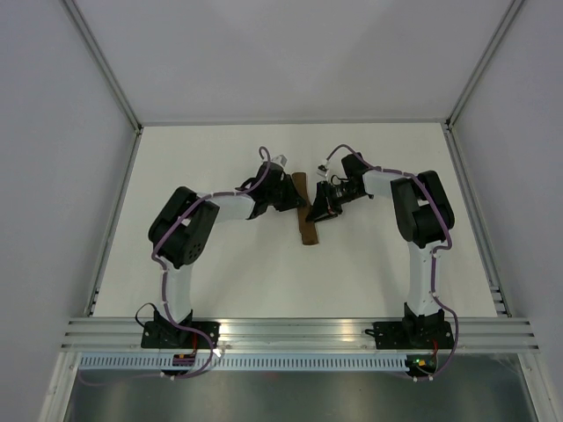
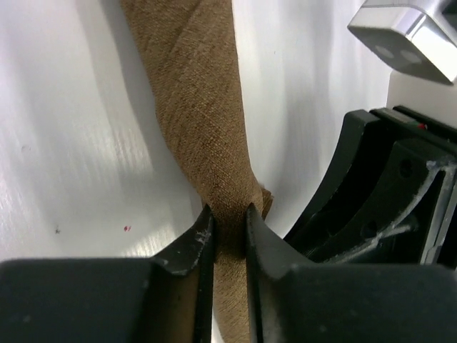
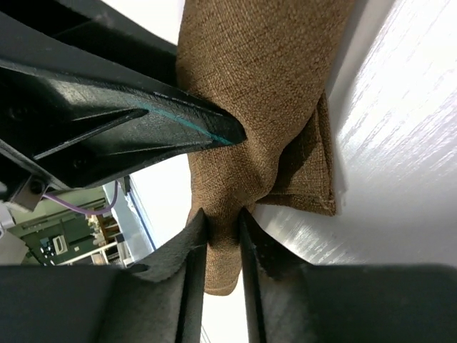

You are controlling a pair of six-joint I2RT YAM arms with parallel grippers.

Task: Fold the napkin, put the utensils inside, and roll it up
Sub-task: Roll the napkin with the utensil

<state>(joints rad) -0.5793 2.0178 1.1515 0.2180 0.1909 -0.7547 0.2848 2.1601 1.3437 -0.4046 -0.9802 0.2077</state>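
While left end effector (image 2: 228, 214), right end effector (image 3: 223, 218) pinch napkin (image 2: 203, 107): white table (image 1: 264, 272), grey walls (image 1: 53, 132).

The left gripper (image 2: 228, 218) pinches the rolled brown napkin (image 2: 200, 86) between its two dark fingers, the roll stretching away across the white table (image 2: 71, 107), with the black right gripper (image 2: 307, 239) just beside it.

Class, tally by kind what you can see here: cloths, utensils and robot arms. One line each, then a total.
napkin: 1
arms, the left arm and the right arm: 2
utensils in sight: 0
Total: 3
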